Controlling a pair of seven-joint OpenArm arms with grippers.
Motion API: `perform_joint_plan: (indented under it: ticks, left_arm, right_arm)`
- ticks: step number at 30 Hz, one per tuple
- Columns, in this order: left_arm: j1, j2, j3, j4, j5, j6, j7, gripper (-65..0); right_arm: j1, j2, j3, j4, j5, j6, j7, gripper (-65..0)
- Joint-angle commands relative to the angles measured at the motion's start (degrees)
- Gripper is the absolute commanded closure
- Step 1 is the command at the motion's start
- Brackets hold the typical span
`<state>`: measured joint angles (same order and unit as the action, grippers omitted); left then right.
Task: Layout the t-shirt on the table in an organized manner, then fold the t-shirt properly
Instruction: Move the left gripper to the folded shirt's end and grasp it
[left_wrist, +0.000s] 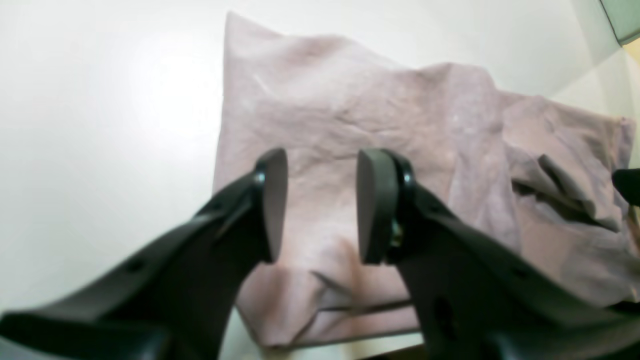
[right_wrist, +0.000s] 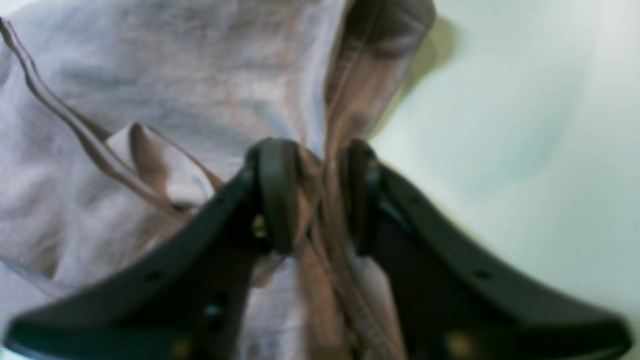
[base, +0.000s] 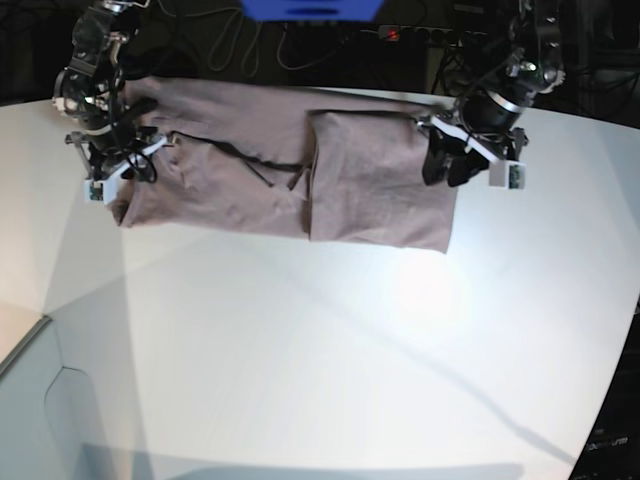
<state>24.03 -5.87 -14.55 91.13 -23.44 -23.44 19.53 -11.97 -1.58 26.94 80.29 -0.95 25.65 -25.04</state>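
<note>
Mauve cotton, the t-shirt (base: 280, 170) lies folded in a wide band across the far part of the white table (base: 330, 340). My right gripper (right_wrist: 312, 195) pinches a bunched fold of it at the band's left end. My left gripper (left_wrist: 322, 205) hovers over the right end, jaws apart, holding nothing.

From six o'clock the white table (base: 330, 350) lies wide and bare; at twelve the t-shirt (base: 260, 165) spans it, with both arms and dangling cables crowding that far edge
</note>
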Motion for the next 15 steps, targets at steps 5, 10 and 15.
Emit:
perform_joint_plan:
  ticks: [5, 10, 15]
  left_arm:
    - [-0.5, -0.3, -2.2, 1.1, -0.6, -0.2, -1.3, -23.1]
    - [-1.2, -0.3, -4.1, 1.1, -0.6, -0.2, -1.3, -23.1]
    - [-1.1, -0.2, -7.6, 1.0, -0.6, -0.2, -1.3, -23.1]
  right_arm:
    - [-0.3, 0.0, -0.1, -0.1, -0.1, 0.2, -2.6, 0.0]
    - [0.0, 0.1, -2.4, 0.3, -0.1, 0.3, -2.4, 0.0]
    - [1.2, 0.1, -2.8, 1.8, 0.0, 0.3, -2.3, 0.0]
